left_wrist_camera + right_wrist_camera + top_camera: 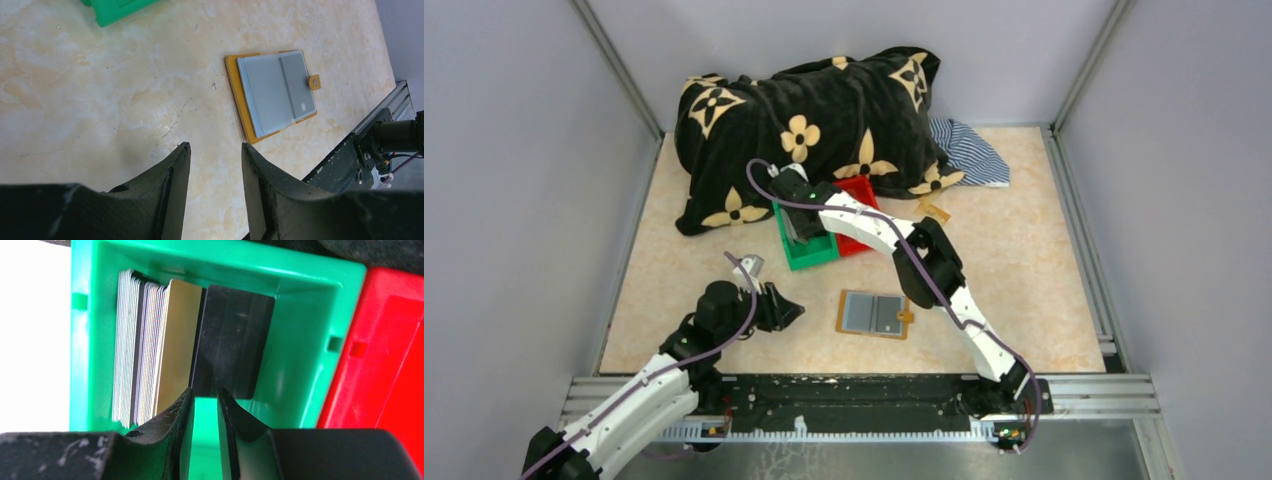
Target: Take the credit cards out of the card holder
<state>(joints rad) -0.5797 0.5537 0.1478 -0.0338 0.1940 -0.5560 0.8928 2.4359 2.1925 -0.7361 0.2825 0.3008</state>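
The green bin [310,340] holds the credit cards [150,350] standing on edge, silver, gold and black, with the red bin [390,365] right beside it. The right gripper [205,400] hangs over them, fingers a little apart, holding nothing. The card holder [272,95] lies open on the table [100,75] near the left gripper [216,160], which is half open and empty.

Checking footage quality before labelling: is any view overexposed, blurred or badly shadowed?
Right wrist: the area left of the green bin is blown out white, though the cards inside are sharp. Left wrist: the card holder is crisp, and a faint shadow lies on the table beside the left gripper. Top external: the light is even, but the black blanket loses detail.
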